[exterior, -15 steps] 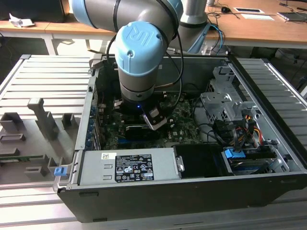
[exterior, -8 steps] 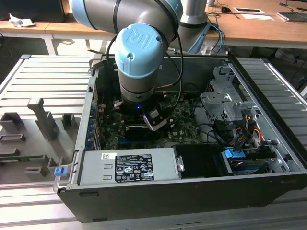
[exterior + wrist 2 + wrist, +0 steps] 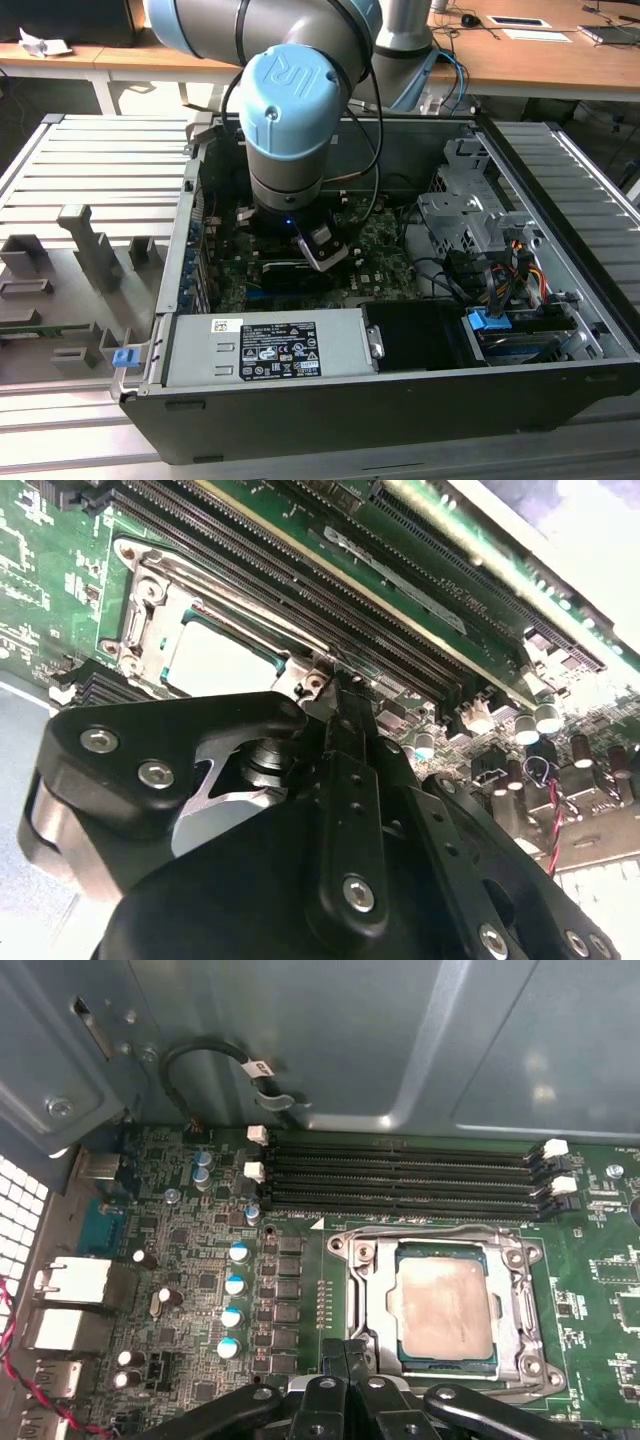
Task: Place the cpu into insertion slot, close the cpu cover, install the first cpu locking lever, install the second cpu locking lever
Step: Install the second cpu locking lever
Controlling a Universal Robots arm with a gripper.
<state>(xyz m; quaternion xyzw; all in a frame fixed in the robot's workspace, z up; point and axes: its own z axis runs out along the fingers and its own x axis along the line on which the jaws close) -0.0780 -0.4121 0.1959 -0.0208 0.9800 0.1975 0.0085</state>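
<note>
In the first wrist view we start at the capacitors (image 3: pixel 236 1285) and the port block (image 3: pixel 75 1305) at one side of the motherboard (image 3: pixel 180 1260), pass the memory slots (image 3: pixel 400 1175), and arrive at the insertion slot (image 3: pixel 445 1310), where the cpu (image 3: pixel 445 1305) already lies flat and square within the metal rim, its pale face up. The cpu cover (image 3: pixel 523 1295) seems to sit down around the chip as a thin frame, though we cannot be sure it is fully latched. The gripper (image 3: pixel 345 1360) sits just beside the slot's near corner, with its fingers drawn together to a narrow tip and nothing visibly between them; we judge it shut and empty, pressing at or near the slot's edge. So the slot lies just ahead of the tip, slightly to one side, and the memory slots run crosswise beyond it. In the second wrist view the gripper's body hides only the near part of the slot; we see much of the cpu (image 3: pixel 215 665) and the rim's far side. We cannot make out a locking lever clearly, nor whether the tip touches one. In the exterior view the arm (image 3: pixel 290 110) stands deep in the case (image 3: pixel 400 400), covering the slot.
</note>
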